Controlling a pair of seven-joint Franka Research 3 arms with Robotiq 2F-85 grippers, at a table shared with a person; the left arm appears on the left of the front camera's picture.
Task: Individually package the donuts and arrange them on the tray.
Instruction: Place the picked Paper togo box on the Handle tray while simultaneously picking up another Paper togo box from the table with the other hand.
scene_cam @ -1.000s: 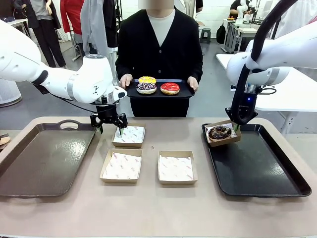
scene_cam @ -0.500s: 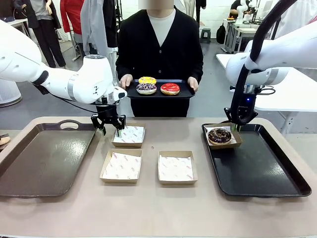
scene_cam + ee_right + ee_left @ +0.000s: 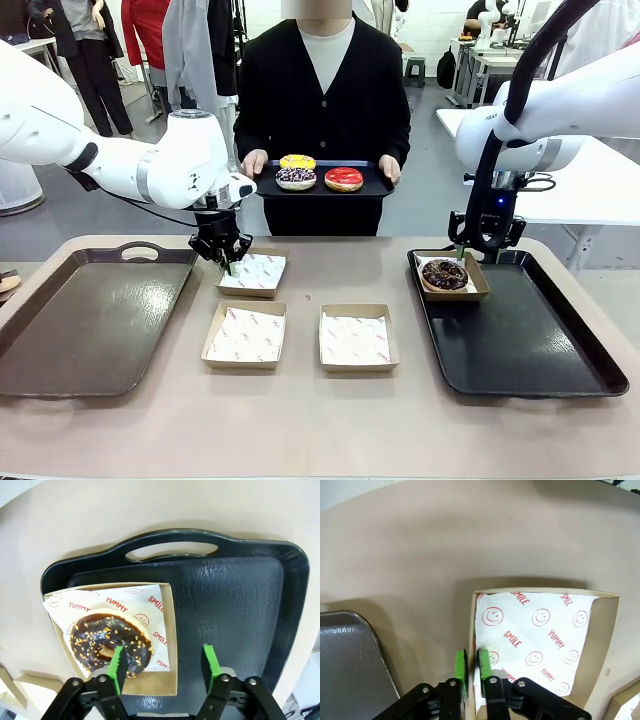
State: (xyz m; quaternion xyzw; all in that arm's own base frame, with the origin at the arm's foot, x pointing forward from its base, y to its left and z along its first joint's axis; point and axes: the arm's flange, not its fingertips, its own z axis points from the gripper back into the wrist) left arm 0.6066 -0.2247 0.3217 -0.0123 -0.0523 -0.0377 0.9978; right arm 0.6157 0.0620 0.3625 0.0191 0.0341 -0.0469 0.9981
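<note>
On the far left corner of the black right tray (image 3: 530, 350) (image 3: 240, 600) sits a paper box (image 3: 476, 290) (image 3: 169, 645) holding the dark chocolate donut (image 3: 445, 274) (image 3: 102, 640). My right gripper (image 3: 487, 252) (image 3: 164, 667) hovers open just above it, its fingers either side of the box's wall. Across the table, a person holds a small dark tray (image 3: 375, 187) with the yellow (image 3: 297, 161), white-purple sprinkled (image 3: 295, 177) and red (image 3: 343, 178) donuts. My left gripper (image 3: 229, 264) (image 3: 472, 672) is shut on the left wall of an empty paper-lined box (image 3: 255, 274) (image 3: 540, 640).
Two more empty lined boxes (image 3: 245, 334) (image 3: 355, 339) lie side by side mid-table. A large dark tray (image 3: 90, 320) (image 3: 350, 665) with nothing on it lies at the left, close beside the gripped box. The tan tabletop (image 3: 320, 430) in front is bare.
My right gripper opened and let go of the chocolate donut's box, which settled flat on the tray. My left gripper closed on the empty box's wall, nudging the box slightly left.
</note>
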